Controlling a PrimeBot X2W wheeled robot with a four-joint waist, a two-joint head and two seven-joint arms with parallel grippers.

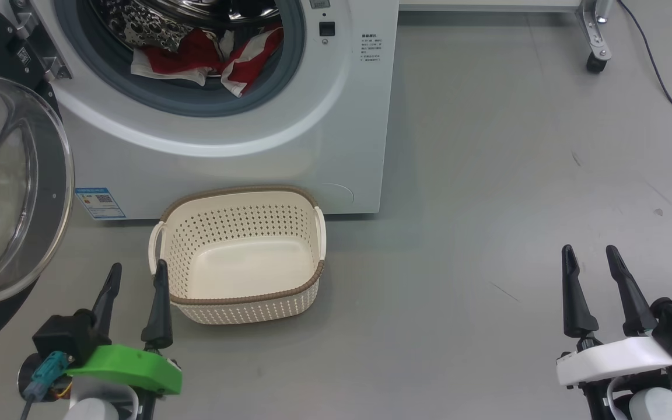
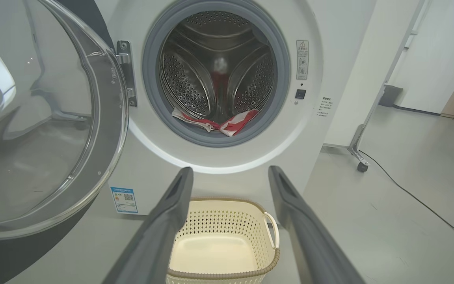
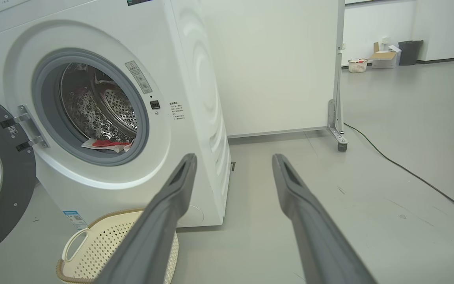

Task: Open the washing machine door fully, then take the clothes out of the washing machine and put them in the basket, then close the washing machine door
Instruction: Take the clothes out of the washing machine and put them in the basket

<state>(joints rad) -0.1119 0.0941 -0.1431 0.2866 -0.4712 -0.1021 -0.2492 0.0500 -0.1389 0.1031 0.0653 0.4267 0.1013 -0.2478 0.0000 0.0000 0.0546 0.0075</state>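
One step out of three looks done. The washing machine door (image 1: 9, 192) is swung far out to the left of the washing machine (image 1: 312, 146), so the way into the drum (image 1: 149, 23) is wide open. I think that counts as fully open.

The clothes (image 1: 193, 57) are inside the drum. They are a red and white heap lying at the bottom, right at the front. One bit hangs down over the grey ring (image 1: 184, 104). None of them is out yet.

The basket (image 1: 237, 224) sits on the floor (image 1: 487, 175) just in front of the washing machine, below the drum, and it has nothing in it. So taking the clothes out and dropping them in the basket is left to do. After that comes shutting the door.

The left end effector (image 1: 139, 266) is low, just beside the basket's left handle (image 1: 155, 245). Its two fingers are spread apart and hold nothing. The right end effector (image 1: 588, 249) is well off to the right over bare floor, with its fingers spread too, and it also holds nothing. Both are well apart from the clothes. My guess is that the next job is a reach up into the drum for the red heap.
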